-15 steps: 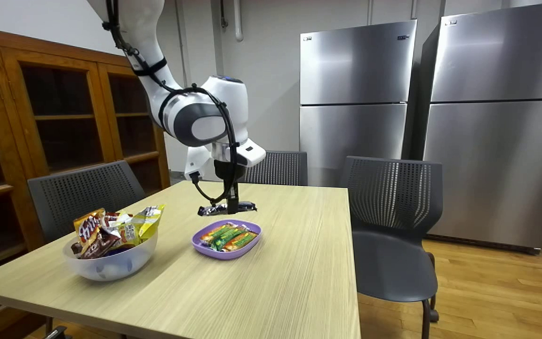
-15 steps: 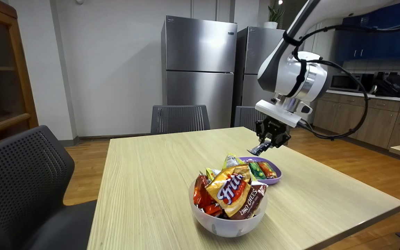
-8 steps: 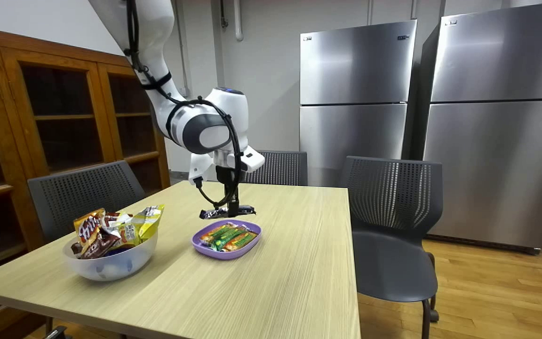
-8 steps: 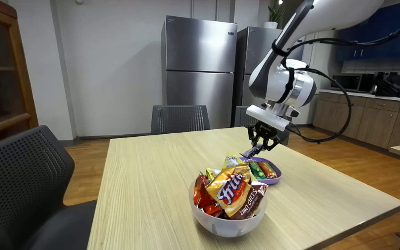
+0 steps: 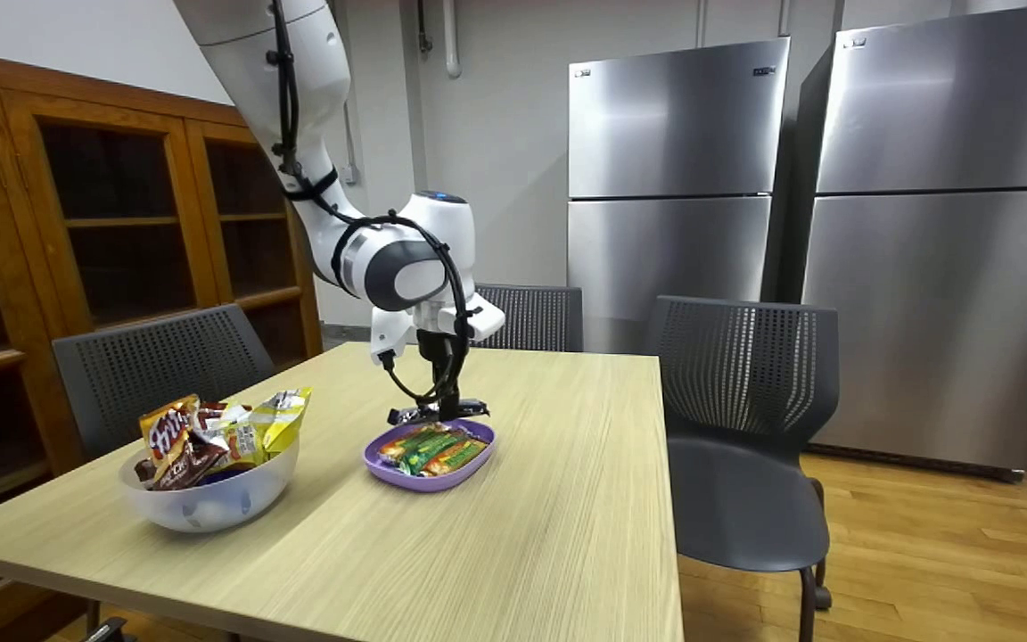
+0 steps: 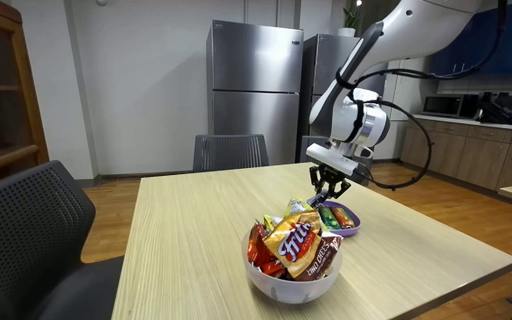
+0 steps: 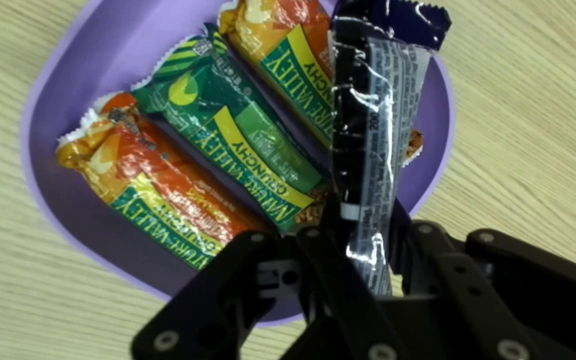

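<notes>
We see the end effector (image 7: 367, 222) clamped on a dark wrapped bar (image 7: 375, 115), over the far side of a purple tray (image 7: 133, 30). In the tray we find three granola bars (image 7: 240, 142), a green one between two orange ones. On the surface (image 6: 194, 231), to the near left, stands a bowl (image 6: 294, 291) of snack bags (image 6: 296, 242).

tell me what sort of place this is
Probably a shared kitchen or break room. Two tall steel refrigerators show in both exterior views, a microwave sits above wood-fronted cabinets, and chairs stand at a large table.
</notes>
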Robot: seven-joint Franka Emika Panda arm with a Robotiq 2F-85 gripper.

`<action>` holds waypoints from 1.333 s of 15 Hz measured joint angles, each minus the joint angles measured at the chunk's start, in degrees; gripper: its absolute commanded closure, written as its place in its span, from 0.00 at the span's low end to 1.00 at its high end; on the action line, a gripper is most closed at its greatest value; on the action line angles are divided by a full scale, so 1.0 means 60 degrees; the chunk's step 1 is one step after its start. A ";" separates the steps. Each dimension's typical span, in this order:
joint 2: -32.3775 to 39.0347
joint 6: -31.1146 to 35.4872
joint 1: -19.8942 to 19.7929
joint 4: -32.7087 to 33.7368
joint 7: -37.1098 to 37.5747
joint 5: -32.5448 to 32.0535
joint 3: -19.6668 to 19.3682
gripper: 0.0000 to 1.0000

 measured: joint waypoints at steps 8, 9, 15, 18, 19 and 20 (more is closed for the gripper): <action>0.0513 -0.0129 0.0000 0.0520 0.0150 -0.0002 0.0000 0.94; 0.0529 -0.0137 0.0000 0.0534 0.0152 -0.0002 0.0001 0.94; 0.0537 -0.0176 0.0000 0.0549 0.0154 -0.0002 0.0002 0.45; 0.0523 -0.0179 -0.0012 0.0549 0.0148 -0.0002 0.0039 0.23; 0.0486 -0.0180 -0.0040 0.0534 0.0122 -0.0002 0.0085 0.16; 0.0432 -0.0180 -0.0084 0.0504 0.0080 -0.0001 0.0152 0.08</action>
